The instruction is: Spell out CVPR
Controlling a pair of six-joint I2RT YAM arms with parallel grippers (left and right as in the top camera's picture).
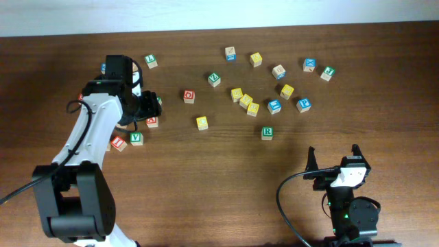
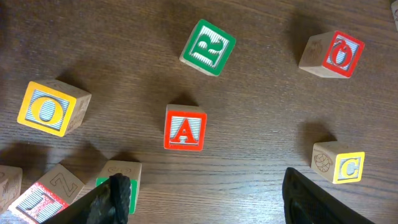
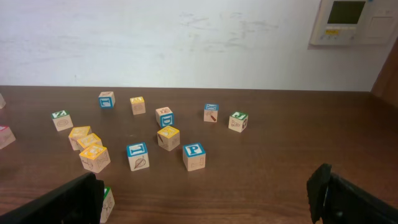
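My left gripper (image 1: 152, 106) is open and empty, raised over a cluster of blocks at the left. In the left wrist view its fingers (image 2: 202, 199) frame bare wood just below a red A block (image 2: 185, 127). A yellow C block (image 2: 339, 163) lies by the right finger and shows overhead (image 1: 202, 122). A green V block (image 1: 136, 138) is half hidden under the left finger (image 2: 121, 183). A green R block (image 2: 208, 46) lies beyond A. A blue P block (image 1: 304, 104) and another green R block (image 1: 267, 132) lie right of centre. My right gripper (image 1: 334, 159) is open and empty at the front.
A red O block (image 2: 333, 54), a yellow O block (image 2: 50, 109) and a red block (image 1: 119, 143) lie around the left gripper. Several more yellow, blue and green blocks are scattered at the back right (image 1: 245, 101). The P block also shows in the right wrist view (image 3: 193, 155).
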